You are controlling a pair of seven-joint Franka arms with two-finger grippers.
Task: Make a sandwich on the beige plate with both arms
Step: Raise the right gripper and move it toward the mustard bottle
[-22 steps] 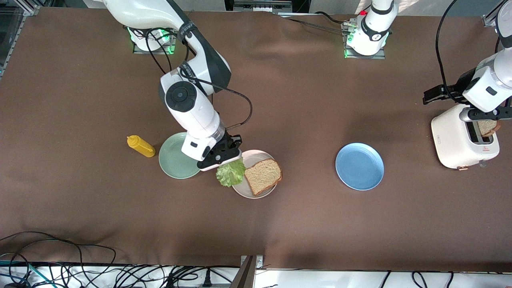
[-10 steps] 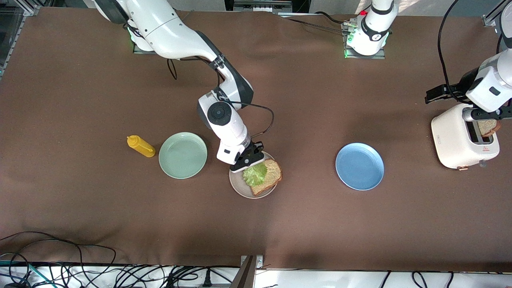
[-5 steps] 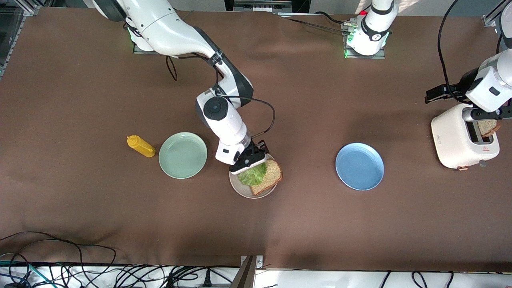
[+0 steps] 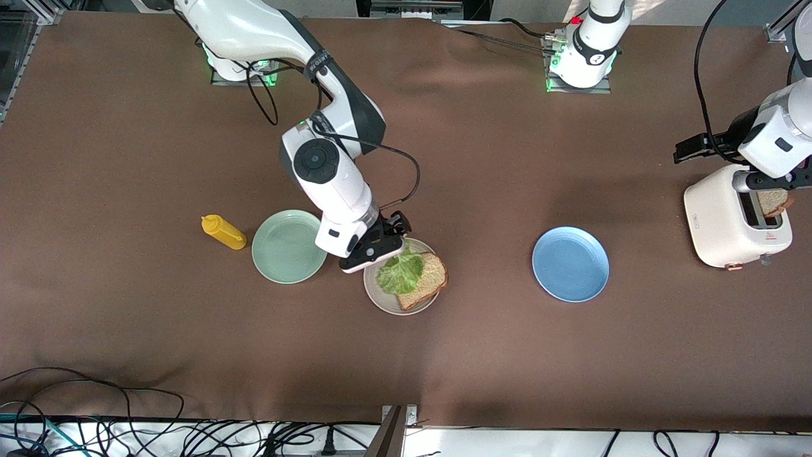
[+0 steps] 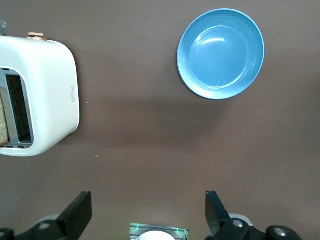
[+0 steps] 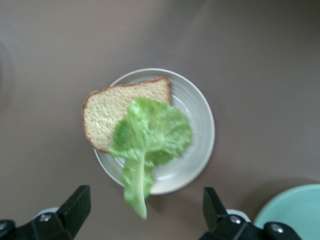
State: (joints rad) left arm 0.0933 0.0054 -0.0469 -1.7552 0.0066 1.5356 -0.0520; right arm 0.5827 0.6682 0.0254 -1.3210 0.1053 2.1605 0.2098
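- Beige plate [image 4: 383, 301]: sits on the brown surface [image 4: 482, 343] between the mint-green plate [image 4: 285, 249] and the blue plate [image 4: 570, 264], nearer the mint-green one.
- Bread slice [image 4: 430, 280]: lies flat on the beige plate; a lettuce leaf [image 4: 400, 273] rests on it, draped over the slice's edge toward the mint-green plate, so the sandwich is half built.
- Right hand [image 4: 371, 249]: hangs over the rim of the beige plate beside the lettuce, fingers [image 6: 75, 207] spread wide and holding nothing; the right wrist view shows the leaf lying free between them.
- Left hand [image 5: 147, 217]: over the toaster [image 4: 729, 219] at the left arm's end of the surface, fingers wide apart and empty.
- Second bread slice [image 4: 772, 202]: stands in the toaster's slot, apparently the top layer to be fetched.
- Advice for the step in hand: the right arm should lift straight up and clear the plate without brushing the loose leaf.
- Advice for the next step: the left hand should pinch the upright slice by its exposed edge, draw it out along the slot, and lay it squarely over the lettuce.
- Yellow bottle [image 4: 223, 232]: lies beside the mint-green plate, not involved.
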